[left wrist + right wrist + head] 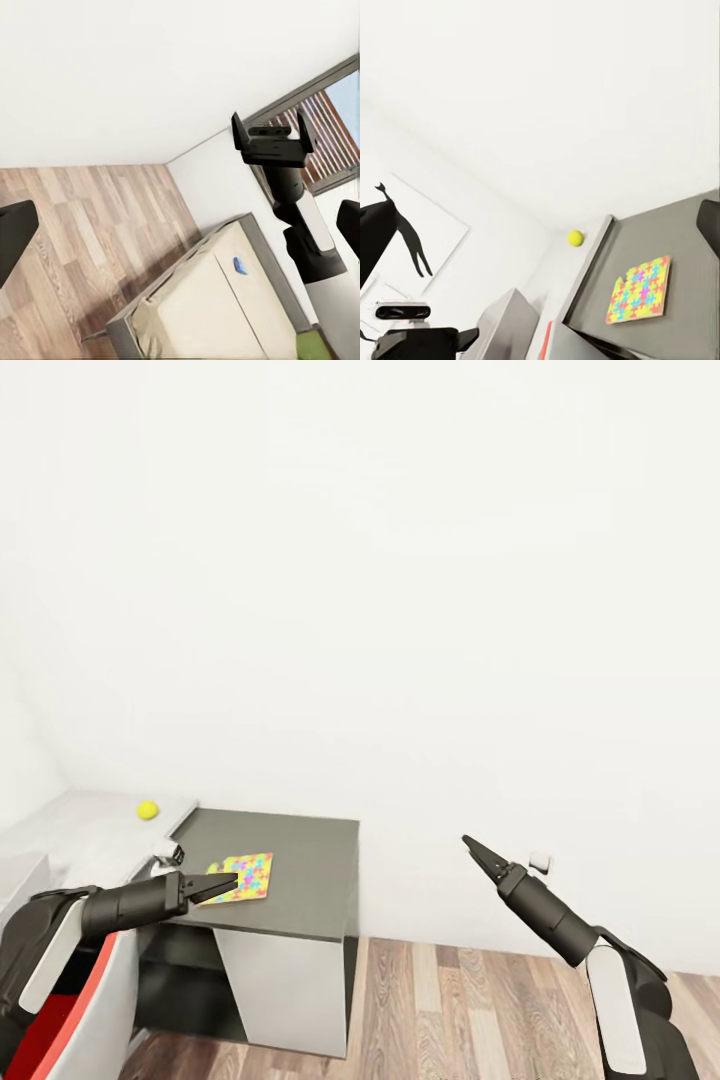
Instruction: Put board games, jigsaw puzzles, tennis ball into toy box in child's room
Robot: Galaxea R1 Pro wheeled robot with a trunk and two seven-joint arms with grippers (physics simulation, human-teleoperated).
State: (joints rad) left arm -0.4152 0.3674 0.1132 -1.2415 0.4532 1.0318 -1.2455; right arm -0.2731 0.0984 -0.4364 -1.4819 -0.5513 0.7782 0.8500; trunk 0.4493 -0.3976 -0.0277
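A multicoloured jigsaw puzzle (243,876) (640,290) lies flat on a low dark grey cabinet (300,850). My left gripper (226,883) hovers open at the puzzle's near-left edge, with nothing between its fingers. The tennis ball (147,810) (575,238) rests on the pale table (100,830) to the left of the cabinet. Off to the right, my right gripper (471,846) (268,127) hangs open and empty over the floor. The left wrist view looks across the room to the beige bed (217,300), where a small blue board game (239,265) lies. A light grey form (508,321) may be the toy box; I cannot tell.
A plain white wall stands behind the cabinet and the table. Wood-plank floor (480,1010) spreads to the right of the cabinet, under my right arm. A black silhouette print (412,240) hangs on the wall, and a tall slatted window (330,135) stands behind the bed.
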